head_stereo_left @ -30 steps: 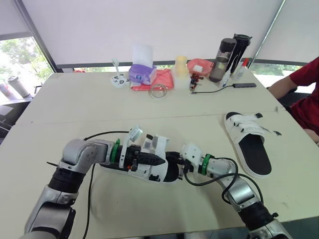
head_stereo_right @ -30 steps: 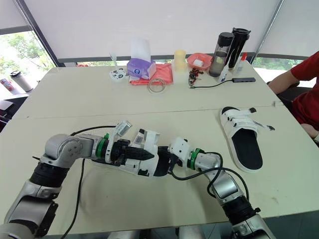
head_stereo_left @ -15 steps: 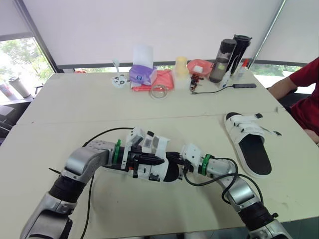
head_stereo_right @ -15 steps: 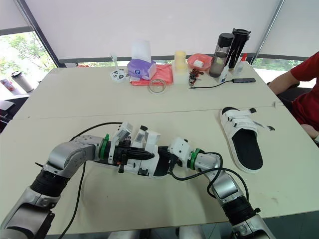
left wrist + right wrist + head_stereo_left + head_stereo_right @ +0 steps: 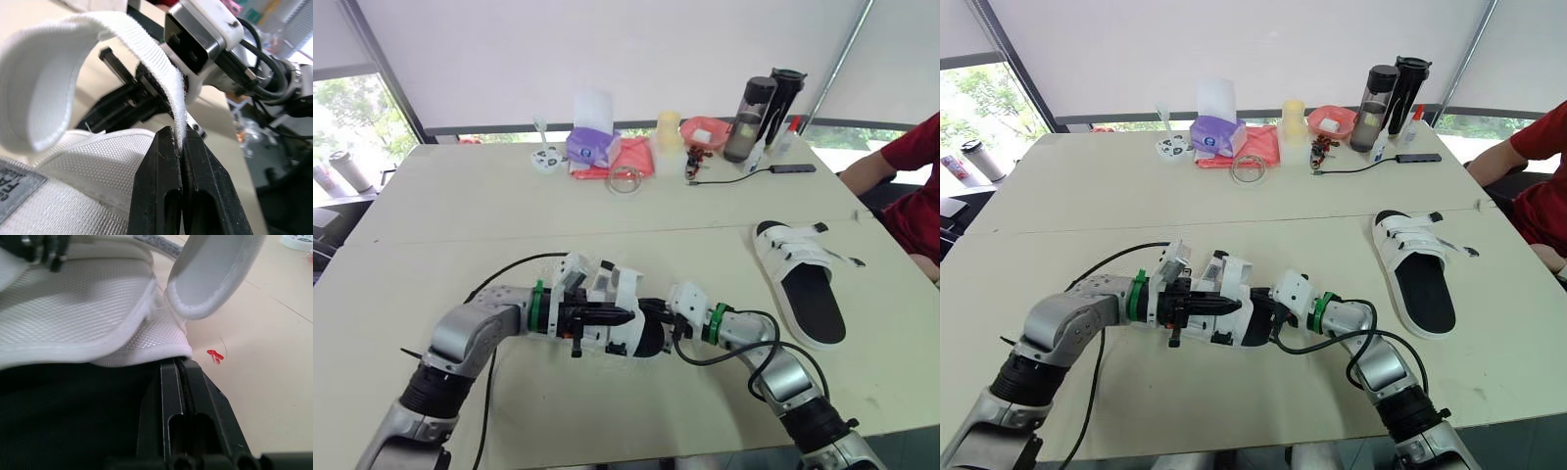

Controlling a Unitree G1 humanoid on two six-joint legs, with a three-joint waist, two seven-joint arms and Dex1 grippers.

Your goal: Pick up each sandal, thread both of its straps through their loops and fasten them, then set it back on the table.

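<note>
One white sandal with a black footbed is held between my two grippers just above the near middle of the table. My left gripper is shut on the end of one of its white straps, which curves up in a loop. From the other side, my right gripper is shut on the sandal's edge where the white upper meets the black sole. The second sandal lies flat on the table to the right, clear of both arms, with its straps across the top.
Along the table's far edge stand a purple tissue pack, a tape roll, a yellow cup, a pink bowl and two dark bottles. A person's red sleeve is at the far right.
My left forearm has swung in closer and its wrist has turned, still pinching the strap. The sandal and my right arm stay where they were.
</note>
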